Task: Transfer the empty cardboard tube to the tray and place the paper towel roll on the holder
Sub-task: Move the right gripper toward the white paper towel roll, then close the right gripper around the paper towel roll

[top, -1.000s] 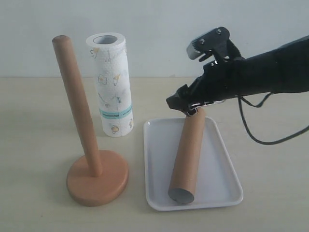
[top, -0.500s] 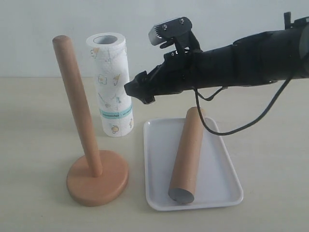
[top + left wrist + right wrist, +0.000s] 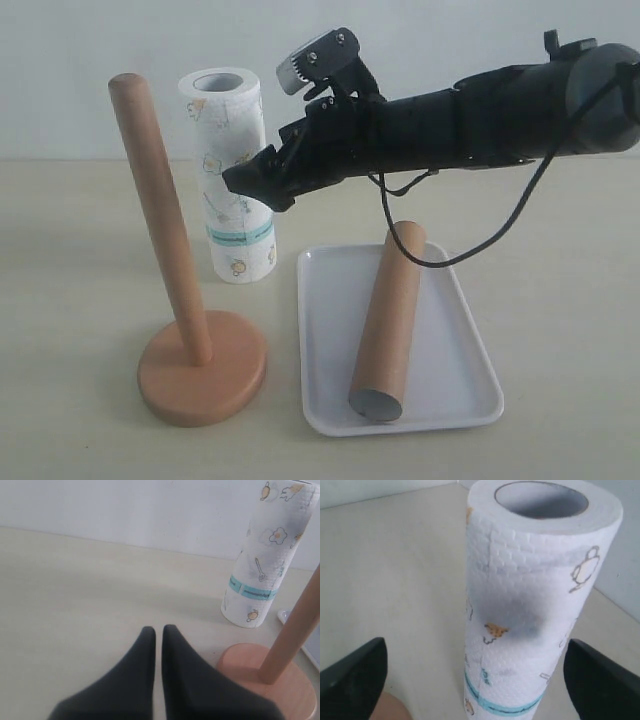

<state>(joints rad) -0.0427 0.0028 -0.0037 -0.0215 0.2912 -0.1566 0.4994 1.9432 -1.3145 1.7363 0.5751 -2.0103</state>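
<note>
Black fingers pressed together made up the left tool [image 3: 158,629], seen only by its own wrist camera and cut off from the exterior view. It sat over the pale, matte tabletop [image 3: 80,300] near the holder's base.

The holder [image 3: 163,225] stood at the left, smooth light-brown wood with a round disc base. Its dowel had a rounded top, and in the exterior view its long axis leaned slightly left.

Just right of it and farther back, the paper towel roll [image 3: 222,120] stood upright on the tabletop, not on the holder. Its hollow core opened upward. The paper was white and embossed, with small yellow prints and a teal band low down.

The right tool [image 3: 248,178] reached in from the right at mid-height, its fingers spread wide. The roll sat between them, with a gap on each side. The arm hid part of the roll's right edge.

On the right lay the tray [image 3: 335,300], flat white plastic with rounded corners and a low rim. The empty cardboard tube [image 3: 390,320] rested in it, plain brown. Its long axis ran near to far, with the far end angled slightly right. The grey open end faced near. Whether the far end sat on the rim was unclear.
</note>
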